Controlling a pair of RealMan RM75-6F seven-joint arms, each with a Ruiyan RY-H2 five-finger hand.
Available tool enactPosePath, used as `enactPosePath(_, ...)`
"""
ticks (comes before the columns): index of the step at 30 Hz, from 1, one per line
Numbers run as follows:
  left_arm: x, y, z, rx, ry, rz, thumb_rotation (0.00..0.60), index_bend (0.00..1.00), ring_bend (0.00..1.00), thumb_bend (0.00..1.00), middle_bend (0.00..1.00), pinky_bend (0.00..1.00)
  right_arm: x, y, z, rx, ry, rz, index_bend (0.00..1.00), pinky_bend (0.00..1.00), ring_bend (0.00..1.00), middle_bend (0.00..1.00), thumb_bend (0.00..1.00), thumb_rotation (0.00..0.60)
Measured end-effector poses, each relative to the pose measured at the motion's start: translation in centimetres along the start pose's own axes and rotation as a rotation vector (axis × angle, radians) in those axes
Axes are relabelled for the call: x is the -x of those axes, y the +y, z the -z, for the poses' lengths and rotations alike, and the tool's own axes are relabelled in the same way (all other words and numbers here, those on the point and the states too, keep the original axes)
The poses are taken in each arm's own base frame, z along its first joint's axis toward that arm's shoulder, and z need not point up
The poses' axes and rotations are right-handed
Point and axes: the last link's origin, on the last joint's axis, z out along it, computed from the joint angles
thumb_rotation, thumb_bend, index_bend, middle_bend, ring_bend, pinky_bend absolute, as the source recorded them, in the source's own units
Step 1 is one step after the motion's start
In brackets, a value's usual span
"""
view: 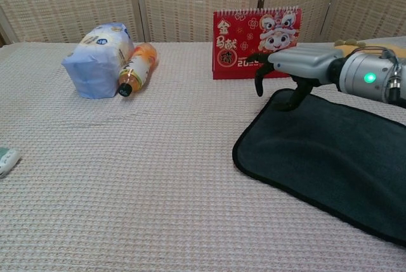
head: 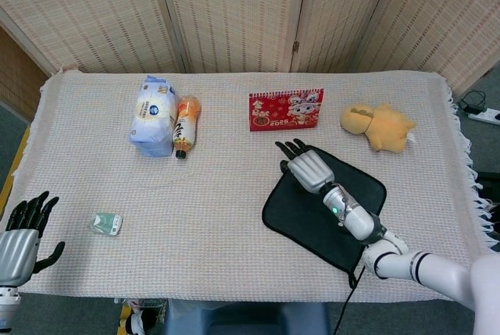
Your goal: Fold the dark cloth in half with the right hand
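**Right hand above cloth's far corner**

Woven screens back a table (head: 234, 257) under a pale waffle cover. On its right half the cloth (head: 355, 194) lies flat and unfolded, set diagonally. The right hand (head: 307, 167) hangs palm down over the cloth's far corner, fingers spread, gripping nothing; fingertips (view: 259, 85) curl downward. The left hand (head: 19, 233) rests at the near left edge, fingers apart, empty. A calendar (head: 286, 108), plush (head: 379, 126), bag (head: 152, 115), bottle (head: 185, 126) and a small packet (head: 105, 224) also lie on the cover.
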Motion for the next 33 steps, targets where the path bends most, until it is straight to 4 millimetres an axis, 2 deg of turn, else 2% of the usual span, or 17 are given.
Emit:
enactPosePath(6,-0.4,-0.3,0.2,-0.008,0.012,0.006,0.6,0.0,0.0,0.41,0.0,0.0,1.2,-0.9,-2.1,0.002,-0.035,0.031,0.45,0.0,0.0,0.02,0.41,0.6)
enactPosePath(15,-0.6,-0.2,0.4,-0.005,0.014,0.013,0.6,0.0,0.0,0.41,0.0,0.0,2.2,-1.3,-3.8,0.021,-0.064,0.037,0.45,0.0,0.0,0.02,0.41,0.6)
enactPosePath(22,-0.7,-0.4,0.4,-0.012,0.022,0.015,0.6,0.0,0.0,0.41,0.0,0.0,2.9,-1.5,-4.3,0.025,-0.086,0.053,0.47,0.0,0.0,0.03,0.41,0.6)
enactPosePath(33,-0.7,-0.3,0.4,-0.01,0.02,0.013,0.6,0.0,0.0,0.41,0.0,0.0,3.3,-1.1,-3.9,0.032,-0.106,0.081,0.48,0.0,0.0,0.04,0.41,0.6)
